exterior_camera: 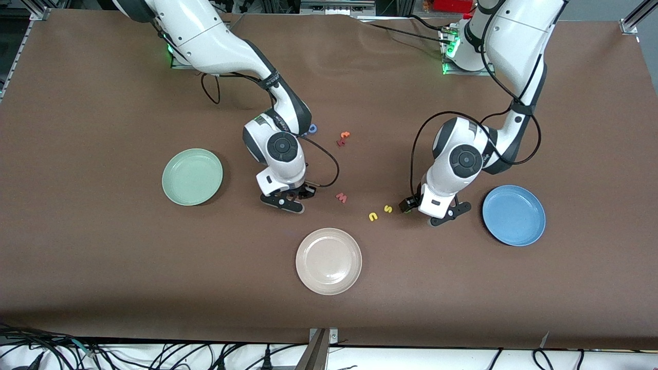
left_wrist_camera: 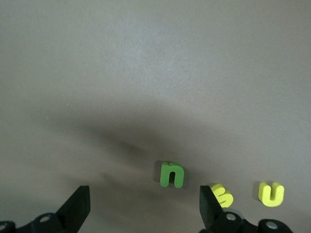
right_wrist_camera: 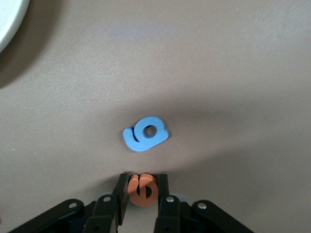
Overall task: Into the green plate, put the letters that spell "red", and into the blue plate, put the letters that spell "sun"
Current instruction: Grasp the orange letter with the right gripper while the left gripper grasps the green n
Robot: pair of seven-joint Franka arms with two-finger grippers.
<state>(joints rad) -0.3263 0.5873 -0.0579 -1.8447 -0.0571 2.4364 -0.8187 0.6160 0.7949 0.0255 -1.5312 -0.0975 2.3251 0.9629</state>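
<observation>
My right gripper (right_wrist_camera: 142, 193) is shut on the orange "e" (right_wrist_camera: 142, 188), low over the table beside a blue "g" (right_wrist_camera: 146, 133). In the front view this gripper (exterior_camera: 300, 195) lies between the green plate (exterior_camera: 193, 176) and a red "w" (exterior_camera: 342, 197). My left gripper (left_wrist_camera: 143, 209) is open just above the table, its fingers (left_wrist_camera: 77, 208) wide apart. The green "n" (left_wrist_camera: 172, 174) lies just ahead of the gap, with the yellow "s" (left_wrist_camera: 222, 195) and yellow "u" (left_wrist_camera: 271, 193) beside it. In the front view the left gripper (exterior_camera: 409, 204) is between the "s" (exterior_camera: 388, 209) and the blue plate (exterior_camera: 514, 215).
A cream-white plate (exterior_camera: 329, 261) lies nearer the front camera, mid-table, with its rim (right_wrist_camera: 7, 19) in the right wrist view. Small red and orange letters (exterior_camera: 343, 137) and a blue letter (exterior_camera: 312, 128) lie farther back by the right arm.
</observation>
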